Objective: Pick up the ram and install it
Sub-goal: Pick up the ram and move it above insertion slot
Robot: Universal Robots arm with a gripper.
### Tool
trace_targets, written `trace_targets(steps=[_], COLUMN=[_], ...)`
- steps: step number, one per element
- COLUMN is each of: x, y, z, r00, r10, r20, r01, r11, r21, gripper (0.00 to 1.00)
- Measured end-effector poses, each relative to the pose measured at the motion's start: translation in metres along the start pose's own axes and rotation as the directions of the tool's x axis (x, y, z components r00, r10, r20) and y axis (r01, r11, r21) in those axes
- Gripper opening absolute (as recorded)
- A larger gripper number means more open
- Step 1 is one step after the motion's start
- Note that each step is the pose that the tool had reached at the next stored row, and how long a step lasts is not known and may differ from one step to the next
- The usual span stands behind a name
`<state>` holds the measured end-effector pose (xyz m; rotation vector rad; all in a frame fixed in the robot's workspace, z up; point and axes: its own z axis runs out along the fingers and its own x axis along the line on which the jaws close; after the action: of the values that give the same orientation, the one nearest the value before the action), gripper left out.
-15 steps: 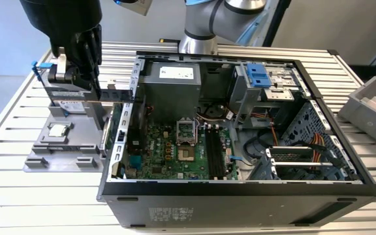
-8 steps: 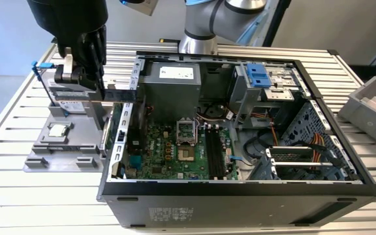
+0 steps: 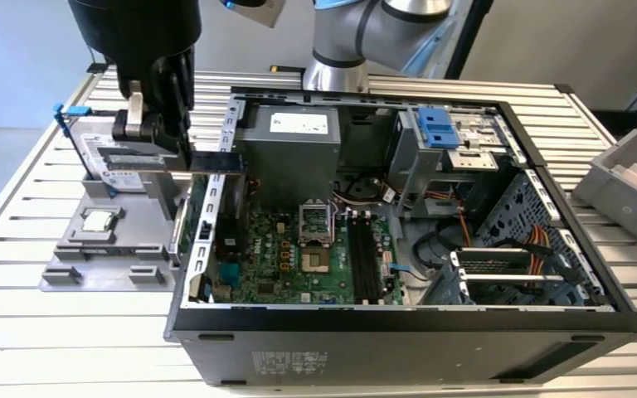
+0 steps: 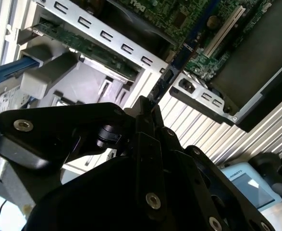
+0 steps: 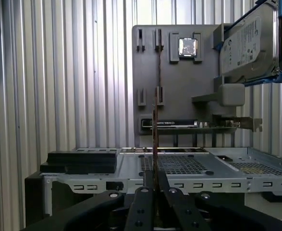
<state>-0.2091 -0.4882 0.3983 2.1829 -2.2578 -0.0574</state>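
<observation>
My gripper [image 3: 175, 153] hangs over the gap between the grey parts holder [image 3: 86, 265] and the open computer case [image 3: 407, 332], on the exterior view's left. It is shut on the ram [image 3: 216, 162], a thin dark stick lying level above the case's side wall. In the first wrist view the ram [image 5: 156, 120] shows edge-on, running out from the gripper [image 5: 155, 185] toward the holder [image 5: 179, 96]. In the second wrist view the ram [image 4: 179, 53] reaches from the gripper [image 4: 145, 108] toward the green motherboard. The dark memory slots [image 3: 363, 257] lie inside the case.
A silver hard drive [image 3: 109, 157] [image 5: 249, 43] stands in the holder, with a small square processor [image 3: 99, 220] [image 5: 188, 47] beside it. An expansion card [image 5: 193, 126] rests in the holder near the case. A grey bin [image 3: 629, 178] sits at the exterior view's right.
</observation>
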Motion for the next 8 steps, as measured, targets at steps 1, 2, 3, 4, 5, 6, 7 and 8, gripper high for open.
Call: trace_targets(steps=[1,2,3,4,5,6,7,8], x=[-0.0001,-0.0001,-0.0002,-0.0002,-0.0003,-0.0004,-0.0004,-0.0005], y=[-0.0016,-0.0032,-0.0048,-0.0066,-0.0084,-0.0101,-0.0118,-0.0139], z=[0.0,-0.0001,-0.0001,-0.0002,-0.0003,-0.0003,-0.0003,-0.0004], r00=[1.0,1.0,1.0,1.0,1.0,1.0,1.0,1.0], r10=[0.0,0.0,0.0,0.0,0.0,0.0,0.0,0.0], r20=[0.0,0.0001,0.0,0.0,-0.0001,-0.0001,0.0,-0.0001], r01=[0.0,0.0,0.0,0.0,0.0,0.0,0.0,0.0], r11=[1.0,1.0,1.0,1.0,1.0,1.0,1.0,1.0], r21=[0.0,0.0001,0.0,0.0,-0.0001,0.0,0.0,0.0], gripper=[0.0,0.0,0.0,0.0,0.0,0.0,0.0,0.0])
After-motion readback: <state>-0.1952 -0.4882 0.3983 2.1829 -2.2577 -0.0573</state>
